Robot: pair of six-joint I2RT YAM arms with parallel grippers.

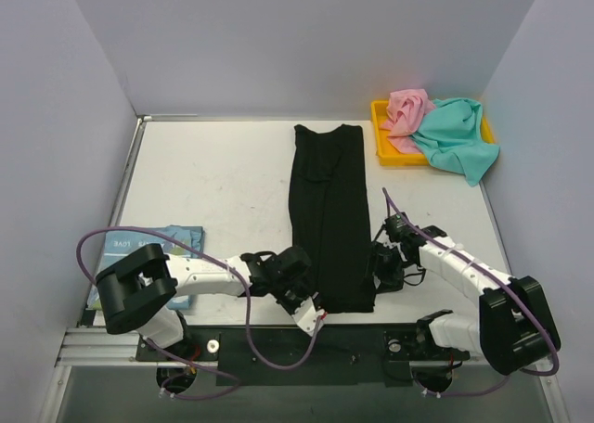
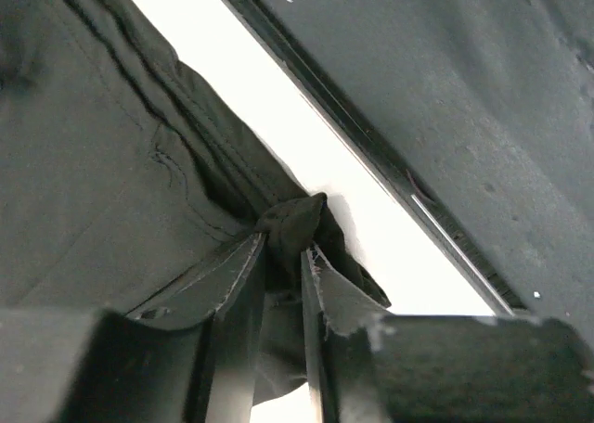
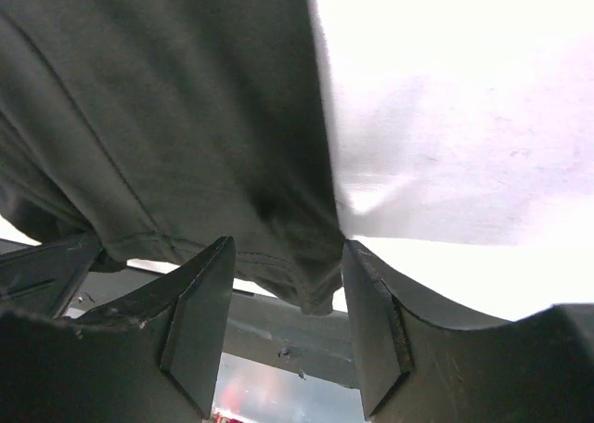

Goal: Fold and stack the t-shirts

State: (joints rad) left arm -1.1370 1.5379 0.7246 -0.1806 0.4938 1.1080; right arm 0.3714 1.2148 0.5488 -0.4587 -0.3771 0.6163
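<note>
A black t-shirt (image 1: 327,210) lies folded into a long narrow strip down the middle of the table. My left gripper (image 1: 302,296) sits at its near left corner. In the left wrist view that gripper (image 2: 283,242) stands slightly open, with a bunched corner of the black t-shirt (image 2: 93,163) between the fingers. My right gripper (image 1: 382,265) is at the strip's near right edge. It stands open (image 3: 286,247) and straddles the hem of the black t-shirt (image 3: 167,98). A folded light blue t-shirt (image 1: 176,239) lies at the near left. The pink t-shirt (image 1: 408,108) and teal t-shirt (image 1: 455,140) are crumpled together at the back right.
A yellow tray (image 1: 382,149) at the back right corner holds the pink and teal shirts, and the teal one spills over its right side. Grey walls enclose the white table (image 1: 213,182). A black rail (image 1: 278,344) with the arm bases runs along the near edge.
</note>
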